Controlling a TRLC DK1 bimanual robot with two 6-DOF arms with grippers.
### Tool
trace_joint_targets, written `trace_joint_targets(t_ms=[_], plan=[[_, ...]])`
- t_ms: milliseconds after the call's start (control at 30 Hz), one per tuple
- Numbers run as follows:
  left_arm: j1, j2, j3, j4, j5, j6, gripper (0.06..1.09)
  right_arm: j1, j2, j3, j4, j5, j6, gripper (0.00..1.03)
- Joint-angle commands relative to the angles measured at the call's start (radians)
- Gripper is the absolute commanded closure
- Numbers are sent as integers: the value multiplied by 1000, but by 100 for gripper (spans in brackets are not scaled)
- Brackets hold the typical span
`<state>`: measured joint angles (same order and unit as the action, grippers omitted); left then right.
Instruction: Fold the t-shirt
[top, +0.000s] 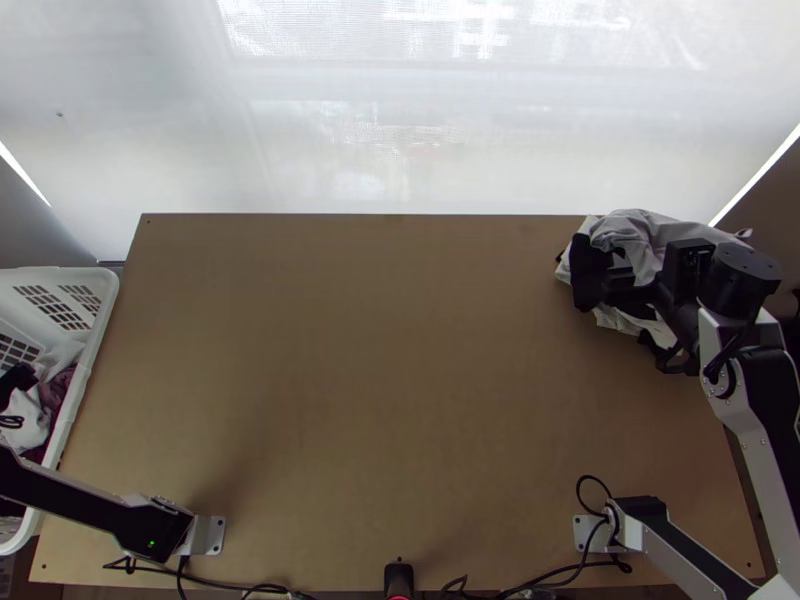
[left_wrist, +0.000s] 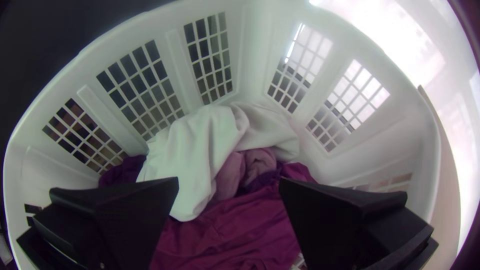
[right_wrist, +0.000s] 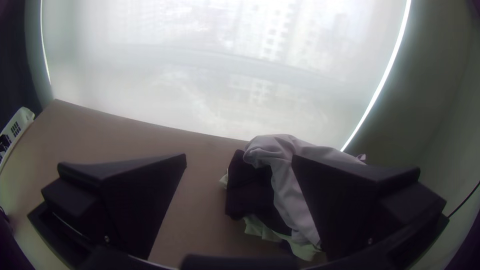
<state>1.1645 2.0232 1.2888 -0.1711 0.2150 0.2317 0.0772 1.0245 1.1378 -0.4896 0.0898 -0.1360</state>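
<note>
Fingers spread wide, the left gripper (top: 18, 378) hangs over the basket (top: 91, 355), where white cloth (left_wrist: 200, 145) lies bunched by purple cloth (left_wrist: 230, 227). Also spread, the right gripper (top: 638, 312) hangs over the pile (top: 640, 232), grey, black and pale cloth bunched at the table's (top: 380, 400) far right corner. Which cloth is the t-shirt, I cannot tell.

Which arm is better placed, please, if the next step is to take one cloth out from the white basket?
Left, I think. The left gripper is open above the clothes in the basket; the right gripper is near the pile across the table.
</note>
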Motion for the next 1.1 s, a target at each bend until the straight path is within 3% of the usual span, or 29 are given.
trace_joint_targets(t_ms=[0, 300, 367, 700, 900, 1000, 1067], plan=[[-6, 246, 211, -7, -85, -12, 11, 39, -29, 16, -58, 14, -17, 5], [-25, 454, 419, -97, -169, -48, 15, 72, -41, 30, -110, 25, -27, 5], [-28, 476, 432, -108, -169, -46, 19, 73, -41, 30, -112, 25, -27, 5], [-43, 473, 455, -151, -172, -52, 18, 78, -43, 22, -130, 25, -22, 5], [-42, 301, 415, -237, -149, -140, 12, 75, -106, -42, -130, 44, -16, 5], [-51, 103, 280, -228, -46, -154, 11, 88, -176, -139, -133, 59, -5, 5], [-68, -66, 158, -200, 12, -160, 11, 101, -248, -236, -93, 57, 58, 5]])
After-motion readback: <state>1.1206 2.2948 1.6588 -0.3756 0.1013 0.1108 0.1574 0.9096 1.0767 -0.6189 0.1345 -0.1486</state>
